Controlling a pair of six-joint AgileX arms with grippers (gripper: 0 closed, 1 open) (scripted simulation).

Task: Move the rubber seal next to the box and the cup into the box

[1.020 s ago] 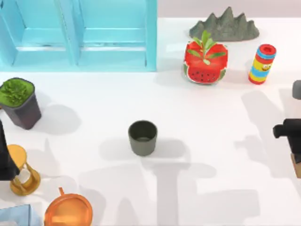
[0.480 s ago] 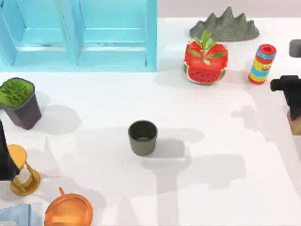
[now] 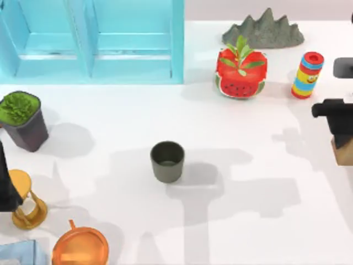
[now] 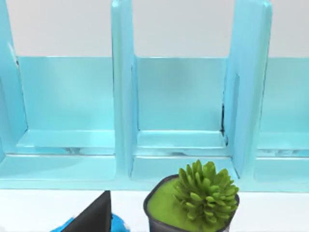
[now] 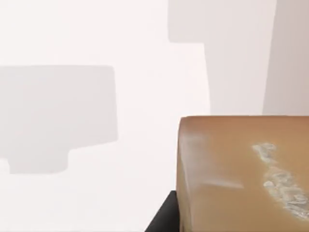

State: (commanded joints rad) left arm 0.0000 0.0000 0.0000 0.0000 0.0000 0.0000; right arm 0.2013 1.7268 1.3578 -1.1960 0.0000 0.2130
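Two arms flank a white bench [image 3: 248,221]. Across its far left stands the big light-blue box [image 3: 94,41] with open compartments, seen close in the left wrist view [image 4: 178,96]. The right arm sits at the right edge, its right pincer [image 3: 342,141] pinching the rubber seal [image 3: 343,156], a tan block lifted above the bench; the right wrist view shows its whitish marks [image 5: 241,169]. The left pincer [image 3: 6,182] is parked at the left edge, and whether it is spread I cannot tell. The cup [image 3: 167,161] stands upright mid-bench, well apart from the box. A plant pot [image 3: 22,118] stands near the left edge.
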